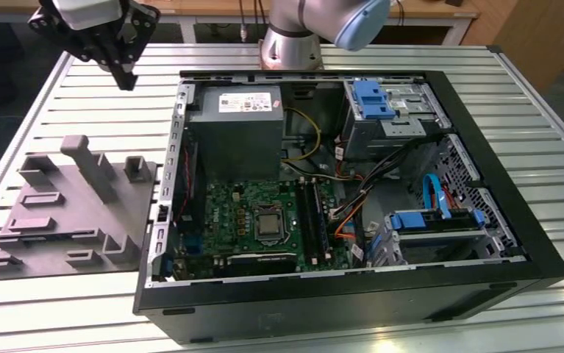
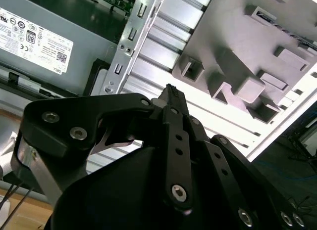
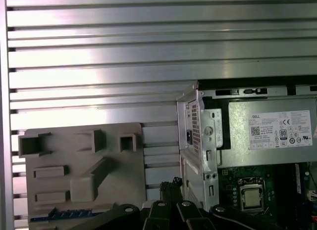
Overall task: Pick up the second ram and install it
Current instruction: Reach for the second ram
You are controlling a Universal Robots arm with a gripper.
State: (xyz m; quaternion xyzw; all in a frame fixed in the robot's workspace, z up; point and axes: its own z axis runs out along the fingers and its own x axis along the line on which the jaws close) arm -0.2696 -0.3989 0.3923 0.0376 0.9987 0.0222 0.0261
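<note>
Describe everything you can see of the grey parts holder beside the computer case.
The grey parts holder is a flat matt slab, plastic by its look, with raised blocks, open pockets and one tall slanted post. It lies on the slatted metal table, at the exterior view's left of the computer case, a strip of table between them. In the first wrist view the second ram, a thin dark-blue stick, lies along one edge. The gripper hangs clear of it.

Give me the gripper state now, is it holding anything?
Gripper: closed, holding nothing.
</note>
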